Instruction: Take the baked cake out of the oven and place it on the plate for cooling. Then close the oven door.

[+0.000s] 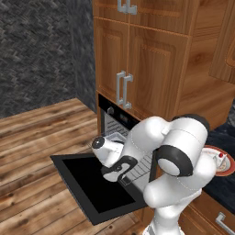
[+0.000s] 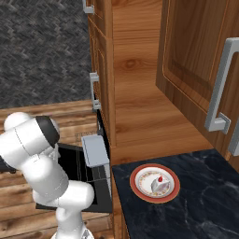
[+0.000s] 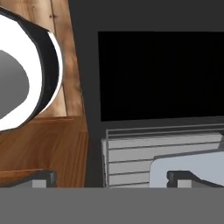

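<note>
You have the claw (image 3: 111, 178) spread as wide as it goes, with nothing between its fingers and nothing held. In the hand view its left fingertip (image 3: 41, 178) sits low against the wooden cabinet front, and its right fingertip (image 3: 188, 178) sits in front of the grey tray (image 3: 188, 164) on the pulled-out wire rack (image 3: 131, 153); you cannot tell from here whether that tip touches the tray. Beyond the rack lies the oven door (image 3: 159, 74), folded down flat, its dark glass facing the camera.

From the left base view, working left to right, you see the oven door (image 1: 98, 190) open over the floor, then the arm's wrist hanging above the door in front of the oven (image 1: 112, 117), with the rack (image 1: 140, 167) drawn out beneath it. Far right, the plate (image 1: 225, 167) rests on the dark counter (image 1: 225, 193) with the cake (image 1: 221, 159) on it.

From the right base view, the arm stands at the left, the tray (image 2: 95, 150) and rack (image 2: 100, 175) jut out of the oven beside the cabinet (image 2: 135, 93), and to the right the cake (image 2: 158, 184) lies on the plate (image 2: 140, 186) on the counter (image 2: 205, 205), a little right of centre on the plate.
</note>
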Available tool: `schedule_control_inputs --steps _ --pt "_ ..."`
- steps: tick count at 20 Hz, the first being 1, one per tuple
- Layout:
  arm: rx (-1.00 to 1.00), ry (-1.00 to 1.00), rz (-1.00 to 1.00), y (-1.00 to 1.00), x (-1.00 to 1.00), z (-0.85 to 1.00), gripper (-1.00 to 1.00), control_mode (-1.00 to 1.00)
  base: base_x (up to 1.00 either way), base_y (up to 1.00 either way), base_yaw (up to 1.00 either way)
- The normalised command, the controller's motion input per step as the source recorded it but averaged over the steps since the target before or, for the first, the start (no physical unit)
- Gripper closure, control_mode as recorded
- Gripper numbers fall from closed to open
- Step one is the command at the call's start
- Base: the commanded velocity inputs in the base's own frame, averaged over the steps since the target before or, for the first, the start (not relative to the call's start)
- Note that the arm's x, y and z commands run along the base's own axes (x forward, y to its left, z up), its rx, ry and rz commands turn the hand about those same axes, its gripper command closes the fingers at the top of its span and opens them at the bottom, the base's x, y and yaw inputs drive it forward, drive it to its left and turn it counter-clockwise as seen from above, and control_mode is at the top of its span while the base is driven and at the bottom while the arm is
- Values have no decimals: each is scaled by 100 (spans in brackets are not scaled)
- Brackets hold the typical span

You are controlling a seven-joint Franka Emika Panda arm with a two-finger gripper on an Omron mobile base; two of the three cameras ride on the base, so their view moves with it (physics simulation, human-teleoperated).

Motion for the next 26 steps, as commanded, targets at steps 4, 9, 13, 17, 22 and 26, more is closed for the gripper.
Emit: schedule_control_inputs --steps 4,9,13,17,22,26 --pt "0 0 0 0 16 -14 100 -100 0 0 0" --pt "0 0 0 0 10 -15 100 -100 0 0 0" --pt "0 0 0 0 12 -19 100 -100 0 0 0" --pt "0 0 0 0 13 -22 100 -100 0 0 0" --pt "0 0 -7 13 3 -20 100 -100 0 0 0" --pt "0 -1 -11 17 2 -22 100 -100 0 0 0"
